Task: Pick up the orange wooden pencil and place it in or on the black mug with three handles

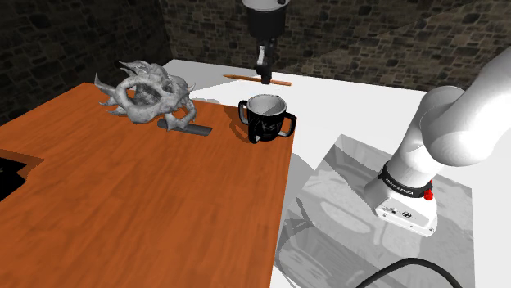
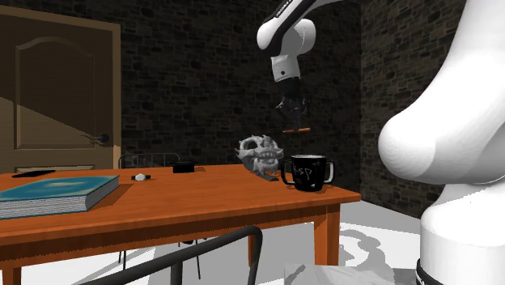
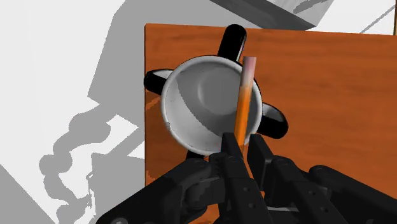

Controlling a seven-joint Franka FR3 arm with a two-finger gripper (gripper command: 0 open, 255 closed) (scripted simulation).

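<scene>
One grey skull (image 1: 149,92): sits on the orange table (image 1: 123,204) at the shoulder view's left, close to my work.
My pincer (image 1: 264,76): closed on the orange pencil (image 1: 241,78), carrying it roughly level, high above the table.
Black mug (image 1: 266,123): upright below me near the table's corner; seen from my wrist, the pencil crosses one side of its rim.
Risk: I judge the pencil off-centre over the opening. Released here, it could strike the rim, tip out and roll off the nearby edge.
</scene>
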